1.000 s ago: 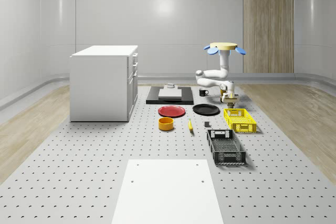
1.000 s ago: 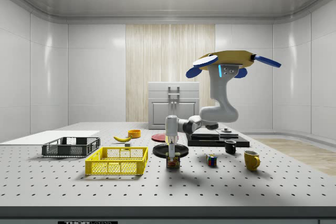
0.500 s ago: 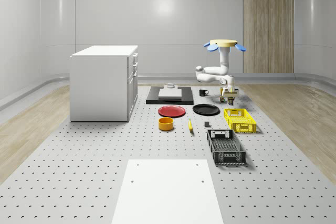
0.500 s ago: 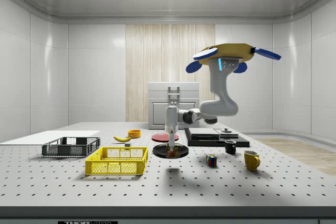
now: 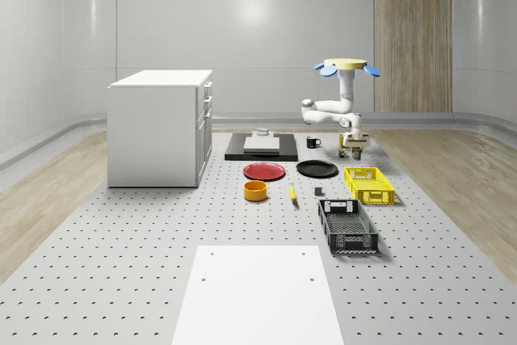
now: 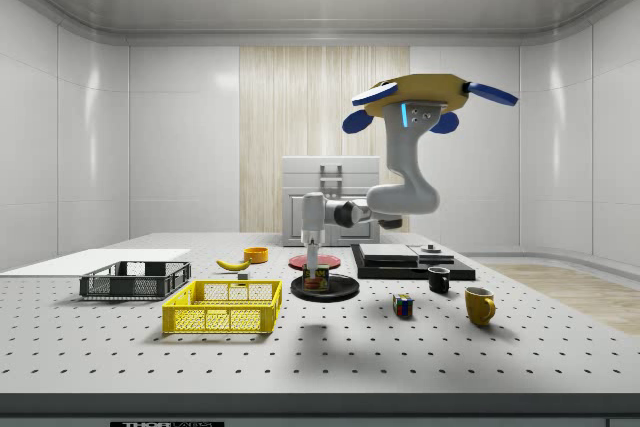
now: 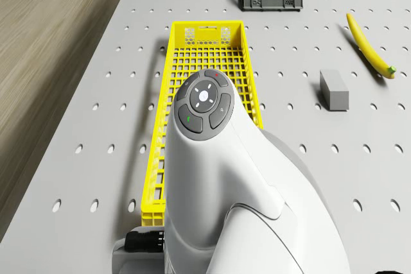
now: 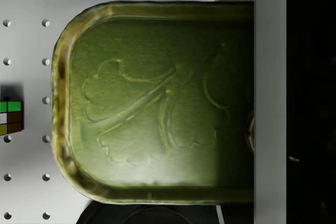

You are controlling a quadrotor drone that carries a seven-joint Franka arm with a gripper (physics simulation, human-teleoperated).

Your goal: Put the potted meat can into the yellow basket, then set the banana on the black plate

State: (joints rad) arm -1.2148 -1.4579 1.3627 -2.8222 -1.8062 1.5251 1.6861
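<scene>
One object is in our gripper (image 6: 315,269): the potted meat can (image 6: 316,279), which we hold clamped from above and clear of the table (image 6: 420,347). In the side view the can hangs in front of the black plate (image 6: 342,290), off the end of the yellow basket (image 6: 222,307) on the side view's right. Our drone (image 6: 418,102) hovers high above the table, farther to the side view's right, with the arm reaching out and down to the can. In the wrist view the can's green lid (image 8: 157,100) sits square under us, and a small colour cube (image 8: 10,117) lies on the table beside it.

We judge we are mid-carry, so the job now is to bring the can over the basket's open middle, not its mesh rim, before we lower. We should keep the can level, hold enough height to clear the near wall, and let go only once it is low inside, so it does not tip or bounce out. The banana (image 7: 368,45) lies on the table beyond a grey block (image 7: 334,89), well apart from the plate, waiting its turn.
</scene>
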